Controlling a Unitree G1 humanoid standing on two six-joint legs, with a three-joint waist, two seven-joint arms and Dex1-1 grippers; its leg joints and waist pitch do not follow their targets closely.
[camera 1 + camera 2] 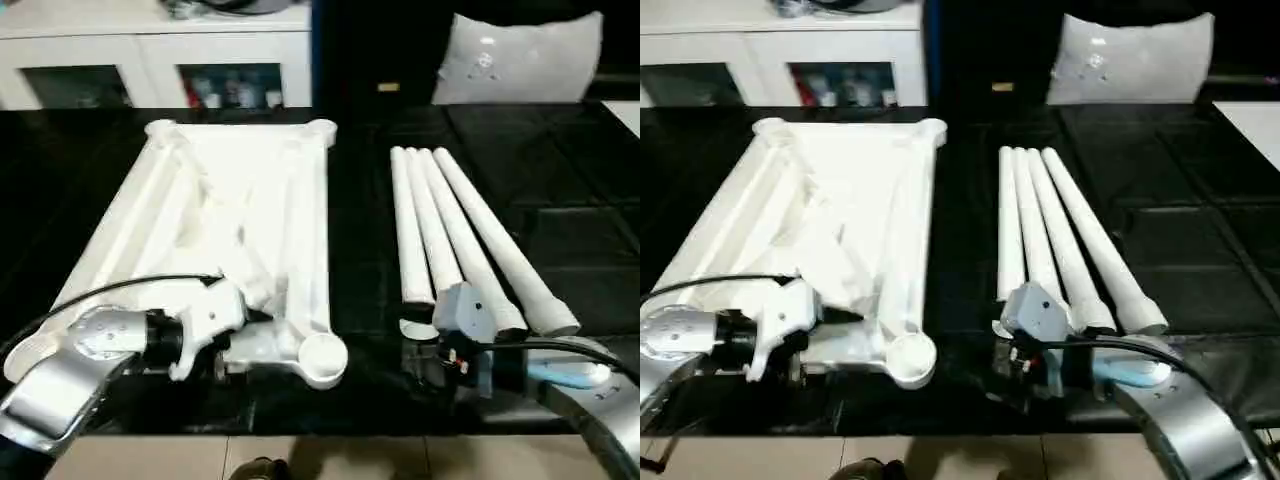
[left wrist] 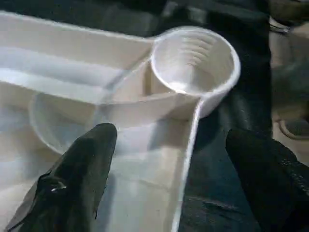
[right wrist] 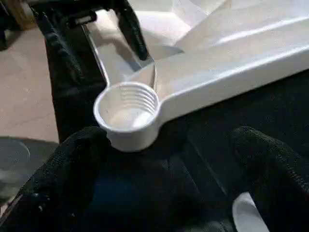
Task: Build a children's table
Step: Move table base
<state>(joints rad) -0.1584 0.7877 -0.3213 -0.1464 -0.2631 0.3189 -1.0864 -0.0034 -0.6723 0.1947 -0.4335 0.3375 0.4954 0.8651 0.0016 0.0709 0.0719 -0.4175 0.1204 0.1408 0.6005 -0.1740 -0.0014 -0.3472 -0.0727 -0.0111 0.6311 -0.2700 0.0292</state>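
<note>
White tabletop beside left end effector

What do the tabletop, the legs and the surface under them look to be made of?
Tabletop: likely moulded white plastic, glossy, with ribs and a threaded corner socket. Legs: same smooth white plastic look. Work surface: black, seamed panels, slightly shiny; material unclear.

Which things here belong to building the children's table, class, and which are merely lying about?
Part of the job:
- white table top, underside up, with round corner sockets
- four white legs, lying side by side on the black surface

Just lying about:
- grey cushion at the back
- white cabinet with glass doors
</note>
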